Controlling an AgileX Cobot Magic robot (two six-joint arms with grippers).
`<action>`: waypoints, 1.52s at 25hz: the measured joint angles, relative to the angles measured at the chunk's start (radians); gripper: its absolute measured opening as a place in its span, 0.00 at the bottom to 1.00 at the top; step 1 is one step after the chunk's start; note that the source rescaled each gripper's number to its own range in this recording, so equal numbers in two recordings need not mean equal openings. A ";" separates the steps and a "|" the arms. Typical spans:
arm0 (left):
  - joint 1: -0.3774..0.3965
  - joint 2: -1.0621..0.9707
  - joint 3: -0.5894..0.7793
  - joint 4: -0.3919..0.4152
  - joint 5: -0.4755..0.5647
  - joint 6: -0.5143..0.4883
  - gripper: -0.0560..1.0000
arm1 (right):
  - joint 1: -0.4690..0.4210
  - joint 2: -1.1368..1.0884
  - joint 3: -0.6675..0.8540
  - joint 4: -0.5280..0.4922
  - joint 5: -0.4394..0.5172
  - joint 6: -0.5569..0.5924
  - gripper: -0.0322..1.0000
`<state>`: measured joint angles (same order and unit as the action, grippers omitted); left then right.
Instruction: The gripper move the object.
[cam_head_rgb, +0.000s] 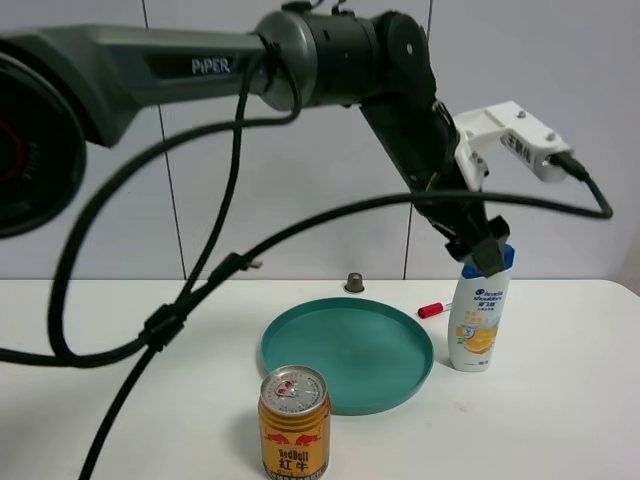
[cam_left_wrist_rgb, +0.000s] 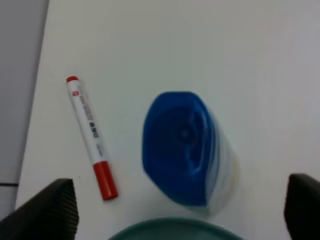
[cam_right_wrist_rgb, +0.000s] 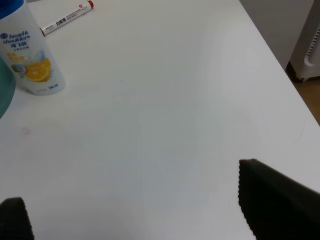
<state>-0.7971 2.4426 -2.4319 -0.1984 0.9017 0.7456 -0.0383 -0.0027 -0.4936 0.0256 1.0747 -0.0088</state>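
Starting nearest, at the near edge of the white table (cam_head_rgb: 560, 410): finding a gold Red Bull can (cam_head_rgb: 294, 422) standing upright, its pull-tab top facing up. Moving just beyond it: meeting a round green plate (cam_head_rgb: 300, 330) lying flat, its near rim sitting just behind the can.

Checking the right claw (cam_right_wrist_rgb: 130, 192) through its own wrist view: gaping wide, closing on nothing, hovering over the white tabletop on the near right side of the bottle. Not showing up in the high view.

Turning to the right of the plate: seeing the shampoo bottle (cam_head_rgb: 478, 325), white with a blue cap and a yellow-orange and blue label, standing upright on the table just beside the plate's right rim and well apart from the can.

Looking at the left claw (cam_head_rgb: 487, 252), carried by a thick black arm reaching across from the left with a white box (cam_head_rgb: 515, 135) and looping black cables (cam_head_rgb: 200, 290): hanging right at the bottle's blue cap. Reading it from the left wrist view as spread wide, with the black fingers (cam_left_wrist_rgb: 50, 212) sitting far out on either side of the cap and gripping nothing. Not managing to tell from the high view whether the tip is touching the cap.

Going farther: spotting a red-capped white marker (cam_head_rgb: 430, 310) lying flat just behind the bottle and near the plate's far right rim. Ending at the far edge: noting a small dark capsule-like piece (cam_head_rgb: 354, 282) sitting against the pale wall (cam_head_rgb: 300, 180).
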 joint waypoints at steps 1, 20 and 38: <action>0.004 -0.025 0.000 0.017 0.026 -0.023 0.76 | 0.000 0.000 0.000 0.000 0.000 0.000 1.00; 0.360 -0.786 0.443 0.292 0.305 -0.424 0.76 | 0.000 0.000 0.000 0.000 0.000 0.000 1.00; 0.851 -1.918 1.337 0.303 0.280 -0.615 0.75 | 0.000 0.000 0.000 0.000 0.000 0.000 1.00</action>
<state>0.0536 0.5243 -1.0945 0.1045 1.1815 0.1302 -0.0383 -0.0027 -0.4936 0.0256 1.0747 -0.0088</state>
